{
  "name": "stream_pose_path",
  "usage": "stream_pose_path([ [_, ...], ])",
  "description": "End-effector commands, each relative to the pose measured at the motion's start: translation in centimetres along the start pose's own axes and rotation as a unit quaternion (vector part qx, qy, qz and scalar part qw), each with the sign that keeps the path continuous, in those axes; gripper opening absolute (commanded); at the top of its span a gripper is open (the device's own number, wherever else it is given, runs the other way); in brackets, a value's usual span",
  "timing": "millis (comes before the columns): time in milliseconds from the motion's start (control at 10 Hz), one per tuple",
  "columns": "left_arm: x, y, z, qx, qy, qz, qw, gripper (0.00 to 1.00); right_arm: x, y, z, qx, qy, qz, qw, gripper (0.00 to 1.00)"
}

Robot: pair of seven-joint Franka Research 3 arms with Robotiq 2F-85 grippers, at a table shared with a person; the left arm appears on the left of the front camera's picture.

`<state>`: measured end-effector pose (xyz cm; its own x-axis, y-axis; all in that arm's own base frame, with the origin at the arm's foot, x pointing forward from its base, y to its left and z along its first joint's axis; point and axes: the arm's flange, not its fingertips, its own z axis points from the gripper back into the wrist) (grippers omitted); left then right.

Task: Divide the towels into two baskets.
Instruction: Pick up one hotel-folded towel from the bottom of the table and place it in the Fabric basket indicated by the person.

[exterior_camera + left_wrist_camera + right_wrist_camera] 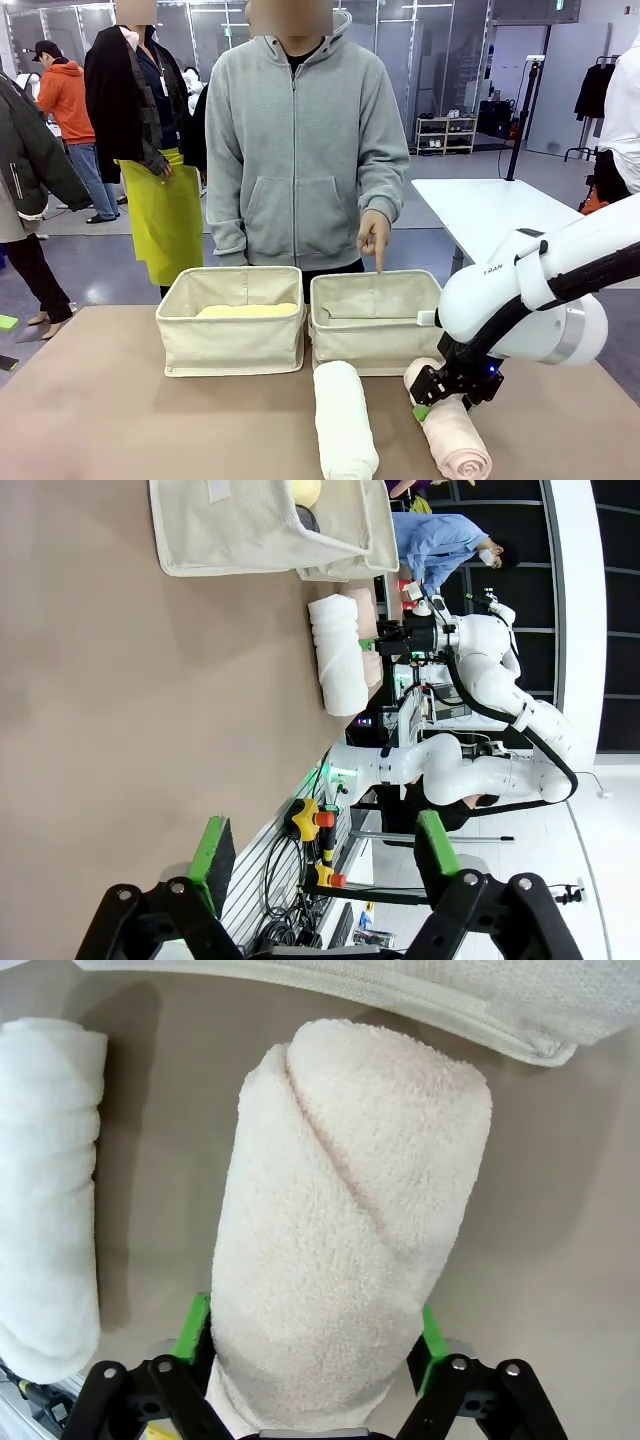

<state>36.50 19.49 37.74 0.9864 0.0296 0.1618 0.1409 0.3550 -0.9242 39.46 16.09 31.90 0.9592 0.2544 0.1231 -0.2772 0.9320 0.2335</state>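
Two cream baskets stand side by side mid-table. The left basket holds a pale yellow towel. A person's hand points a finger down into the right basket. In front of that basket lie a white towel roll and a pale pink towel roll. My right gripper straddles the pink roll's middle. In the right wrist view its green pads press both sides of the pink towel, with the white towel beside it. My left gripper hangs open and empty above bare table.
The person stands at the far edge behind the baskets. Bare tabletop lies to the left and in front of the left basket. The right arm's white body hangs over the table's right side. Another white table stands behind.
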Motion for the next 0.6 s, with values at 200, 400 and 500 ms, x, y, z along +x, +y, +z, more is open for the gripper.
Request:
stream_pose_path([
  [200,-0.2,-0.3,0.0,-0.008,-0.008,-0.004,1.000,0.92,-0.1,0.6,-0.1,-0.012,-0.004,-0.008,1.000,0.44],
  [400,-0.2,-0.3,0.0,-0.008,-0.008,-0.004,1.000,0.92,0.1,0.8,1.9,-0.019,-0.013,0.000,1.000,0.24],
  [500,-0.2,-0.3,0.0,-0.008,-0.008,-0.004,1.000,0.92,0.1,1.2,3.9,-0.007,-0.016,0.023,1.000,0.24],
])
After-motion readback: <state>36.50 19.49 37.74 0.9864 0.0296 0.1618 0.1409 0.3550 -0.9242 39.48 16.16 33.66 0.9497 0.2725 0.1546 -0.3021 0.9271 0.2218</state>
